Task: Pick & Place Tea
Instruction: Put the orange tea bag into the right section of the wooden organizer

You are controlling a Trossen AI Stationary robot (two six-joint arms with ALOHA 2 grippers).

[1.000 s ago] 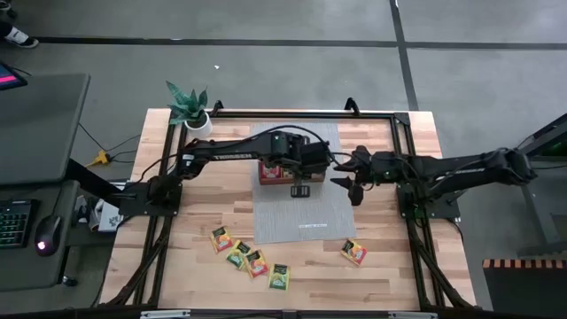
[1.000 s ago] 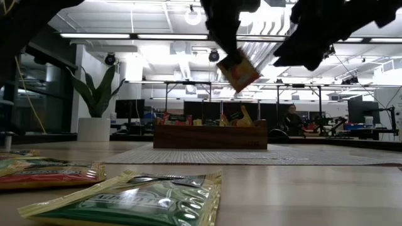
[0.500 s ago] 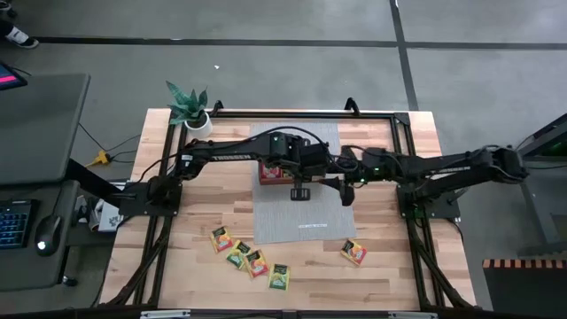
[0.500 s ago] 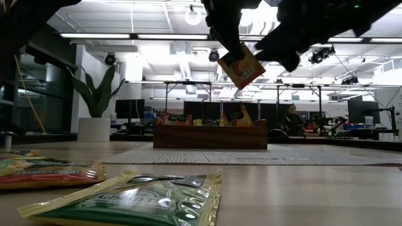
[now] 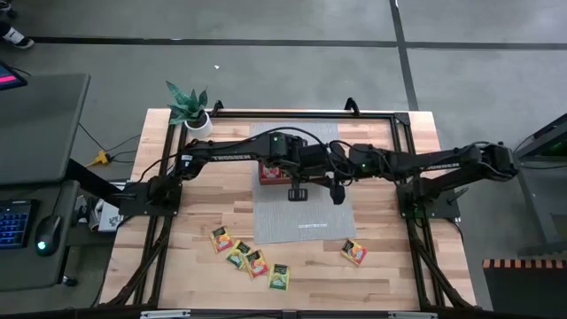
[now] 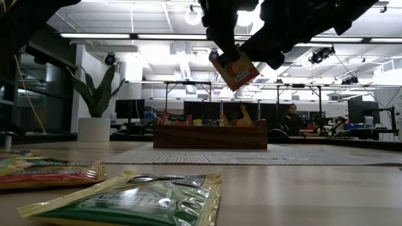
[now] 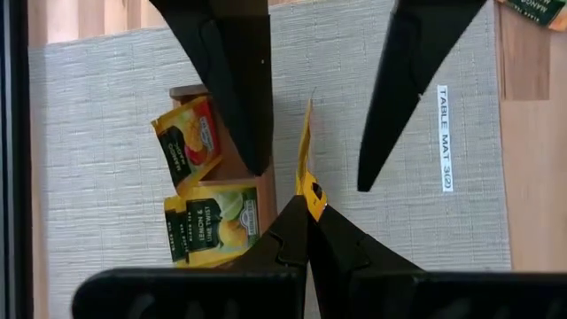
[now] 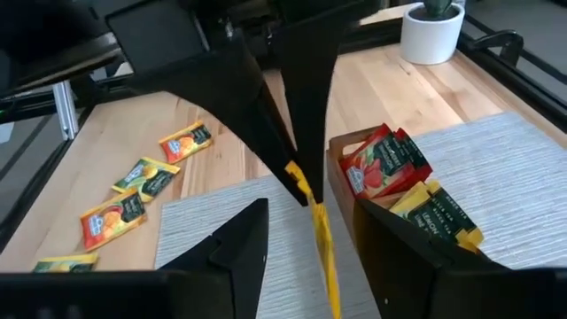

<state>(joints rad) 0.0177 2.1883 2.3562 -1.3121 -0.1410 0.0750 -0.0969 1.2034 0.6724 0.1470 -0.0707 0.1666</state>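
Left gripper [image 7: 307,208] clamped on red-yellow tea packet [image 6: 234,68], held in the air above grey mat [image 5: 306,217] beside wooden tray [image 6: 210,135]. Right gripper [image 8: 310,232] spread, fingers either side of packet, contact unclear. Label unreadable.

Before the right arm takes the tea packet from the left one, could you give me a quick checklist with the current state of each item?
1. Left pincer shut on the packet: ok.
2. Packet held clear above the mat: ok.
3. Right pincer open, one finger on each side of the packet's edge: ok.
4. Right fingers already touching the packet: cannot tell.
5. Tray underneath still has room: cannot tell; it already holds several packets.
6. Loose packets on the table well away from both arms: ok.
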